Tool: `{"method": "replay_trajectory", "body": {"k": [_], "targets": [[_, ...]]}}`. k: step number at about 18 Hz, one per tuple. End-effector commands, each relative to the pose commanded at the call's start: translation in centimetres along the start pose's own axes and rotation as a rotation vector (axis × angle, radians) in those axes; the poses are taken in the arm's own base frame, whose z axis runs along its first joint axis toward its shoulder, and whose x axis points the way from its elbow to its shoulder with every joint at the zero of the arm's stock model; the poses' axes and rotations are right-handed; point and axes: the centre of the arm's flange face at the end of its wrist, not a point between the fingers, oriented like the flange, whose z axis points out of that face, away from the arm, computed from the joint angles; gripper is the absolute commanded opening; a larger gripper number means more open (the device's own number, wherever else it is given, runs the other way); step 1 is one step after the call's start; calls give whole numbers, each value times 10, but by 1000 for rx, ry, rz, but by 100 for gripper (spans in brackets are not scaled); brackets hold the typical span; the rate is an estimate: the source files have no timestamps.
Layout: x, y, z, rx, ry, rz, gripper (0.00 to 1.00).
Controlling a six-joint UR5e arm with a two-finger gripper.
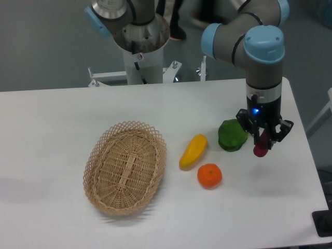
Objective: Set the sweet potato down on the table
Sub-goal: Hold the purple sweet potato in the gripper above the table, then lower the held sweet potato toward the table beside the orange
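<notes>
The gripper [263, 139] clamps the sweet potato [261, 145] upright, near the table's [62, 114] right edge. A green pepper [231, 135] sits just left; bare tabletop lies below.

I worked in what looked like a robotics lab. My arm [259, 46] stood bolted on a metal pedestal [141, 57] behind a plain white bench [62, 119], the floor [46, 46] around it was bare grey, and someone's legs [174, 18] stood behind. A wicker basket [125, 167] and toy-like produce lay out as test props.
</notes>
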Motion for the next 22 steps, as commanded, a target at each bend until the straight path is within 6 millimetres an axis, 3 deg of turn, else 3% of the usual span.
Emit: {"method": "replay_trajectory", "body": {"k": [13,22], "targets": [[6,0,15,-4,18,2,28],[8,0,61,-19,51,-55,28]]}}
